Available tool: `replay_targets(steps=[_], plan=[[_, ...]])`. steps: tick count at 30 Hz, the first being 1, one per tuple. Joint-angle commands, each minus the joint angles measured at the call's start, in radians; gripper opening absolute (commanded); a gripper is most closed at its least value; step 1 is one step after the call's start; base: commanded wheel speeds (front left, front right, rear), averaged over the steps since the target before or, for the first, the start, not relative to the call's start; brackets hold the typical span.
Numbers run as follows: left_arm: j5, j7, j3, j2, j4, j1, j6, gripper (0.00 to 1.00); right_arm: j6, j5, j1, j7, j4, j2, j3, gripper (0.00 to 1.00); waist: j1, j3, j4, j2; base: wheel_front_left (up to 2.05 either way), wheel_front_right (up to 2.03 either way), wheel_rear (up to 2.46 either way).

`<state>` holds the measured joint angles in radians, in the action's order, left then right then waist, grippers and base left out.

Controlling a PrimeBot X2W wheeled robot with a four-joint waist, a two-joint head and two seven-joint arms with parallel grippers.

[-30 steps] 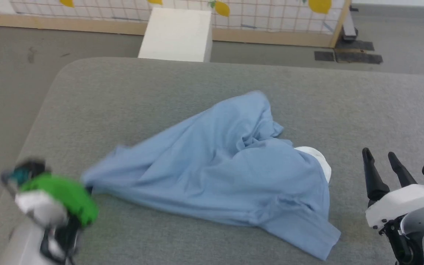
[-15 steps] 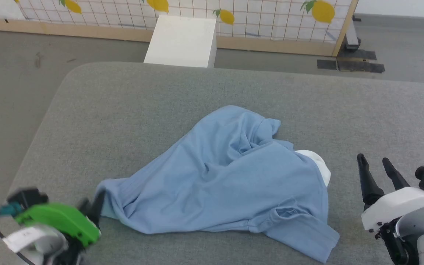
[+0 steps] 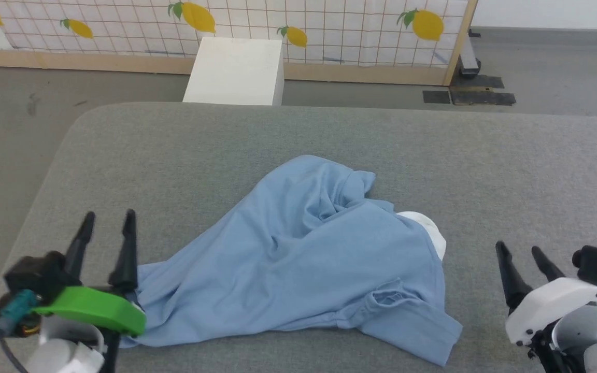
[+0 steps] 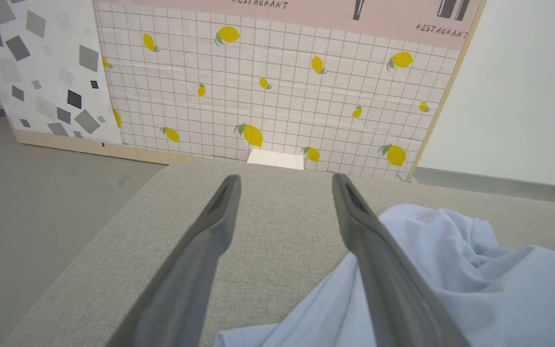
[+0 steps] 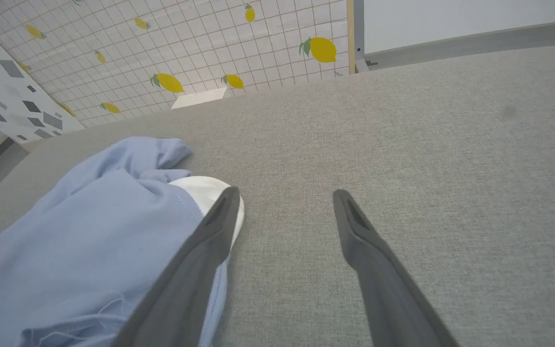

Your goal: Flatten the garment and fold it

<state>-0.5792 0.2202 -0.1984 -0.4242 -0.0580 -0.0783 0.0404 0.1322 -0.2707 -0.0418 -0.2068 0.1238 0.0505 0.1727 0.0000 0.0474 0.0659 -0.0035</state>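
Cloth lies in a loose heap near the middle of the grey padded worktop (image 3: 200,140), closer to its near edge than its far one. The garment (image 3: 298,259) is a light blue T-shirt of thin, soft knit. It slumps into a rough wedge, with a ridge of gathered folds pointing toward the far edge and a short sleeve splayed toward the near edge. A white neck panel (image 3: 428,228) bulges out on the side facing the right edge.

The left hand (image 3: 109,214) sits by the near left corner, its two long dark fingers spread wide with nothing between the tips. The shirt's pulled-out hem lies on the worktop well below the hand, so the cloth looks drawn toward that corner to lengthen it. That is my reading of the drape, not something seen.

The right hand (image 3: 517,247) waits along the near edge toward the right, also wide and empty, near the neck panel but apart from it. It seems placed to take the opposite end.

I judge flattening to be only partly done, since the body is bunched and doubled on itself. The worktop's woven, slightly grippy cover will likely drag on the knit.

A white box (image 3: 233,70) and a lemon-print screen (image 3: 329,26) stand beyond the far edge.
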Motion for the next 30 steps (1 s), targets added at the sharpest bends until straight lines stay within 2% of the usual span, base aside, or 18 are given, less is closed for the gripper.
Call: replay_targets(steps=[1, 4, 9, 15, 20, 26, 27, 28, 29, 30], plan=[[0.016, 0.013, -0.007, 0.008, -0.005, 0.010, -0.009, 1.00, -0.002, 0.012, 0.007, -0.017, -0.003, 0.000, -0.002, 1.00, 0.0000, 0.005, -0.003, 0.0035, 0.00, 0.00, 0.00], [0.039, 0.030, -0.012, 0.029, -0.015, 0.015, -0.013, 1.00, -0.002, 0.042, -0.004, -0.096, -0.020, 0.000, -0.029, 1.00, 0.0000, 0.021, -0.004, 0.0035, 0.00, 0.00, 0.00], [0.065, 0.039, -0.001, 0.048, -0.020, 0.005, -0.024, 1.00, -0.002, 0.102, -0.099, -0.331, -0.029, 0.000, -0.123, 1.00, 0.0000, 0.052, 0.009, 0.0035, 0.00, 0.00, 0.00], [0.080, 0.041, 0.015, 0.058, -0.021, -0.018, -0.042, 1.00, -0.002, 0.195, -0.236, -0.526, 0.040, 0.009, -0.222, 1.00, 0.0000, 0.105, 0.035, 0.0035, 0.00, 0.00, 0.00], [0.094, 0.041, 0.034, 0.067, -0.022, -0.052, -0.070, 1.00, -0.002, 0.263, -0.311, -0.624, 0.132, 0.027, -0.274, 1.00, 0.0000, 0.163, 0.059, 0.0035, 0.00, 0.00, 0.00], [0.108, 0.041, 0.049, 0.088, -0.044, -0.079, -0.100, 1.00, -0.002, 0.242, -0.320, -0.689, 0.228, 0.031, -0.339, 1.00, 0.0000, 0.197, 0.073, 0.0035, 0.00, 0.00, 0.00], [0.109, 0.041, 0.051, 0.091, -0.048, -0.080, -0.103, 1.00, -0.002, 0.236, -0.321, -0.695, 0.236, 0.031, -0.336, 0.65, 0.0000, 0.198, 0.074, 0.0035, 0.00, 0.00, 0.00], [0.110, 0.041, 0.053, 0.095, -0.053, -0.082, -0.107, 1.00, -0.002, 0.232, -0.323, -0.701, 0.242, 0.033, -0.334, 0.16, 0.0000, 0.200, 0.074, 0.0035, 0.00, 0.00, 0.00], [0.113, 0.041, 0.056, 0.098, -0.055, -0.085, -0.110, 1.00, -0.002, 0.228, -0.328, -0.702, 0.242, 0.035, -0.331, 0.00, 0.0000, 0.201, 0.074, 0.0035, 0.00, 0.00, 0.00], [0.115, 0.041, 0.060, 0.102, -0.058, -0.087, -0.114, 1.00, -0.002, 0.221, -0.338, -0.697, 0.238, 0.039, -0.320, 0.00, 0.0000, 0.201, 0.074, 0.0035, 0.00, 0.00, 0.00]])
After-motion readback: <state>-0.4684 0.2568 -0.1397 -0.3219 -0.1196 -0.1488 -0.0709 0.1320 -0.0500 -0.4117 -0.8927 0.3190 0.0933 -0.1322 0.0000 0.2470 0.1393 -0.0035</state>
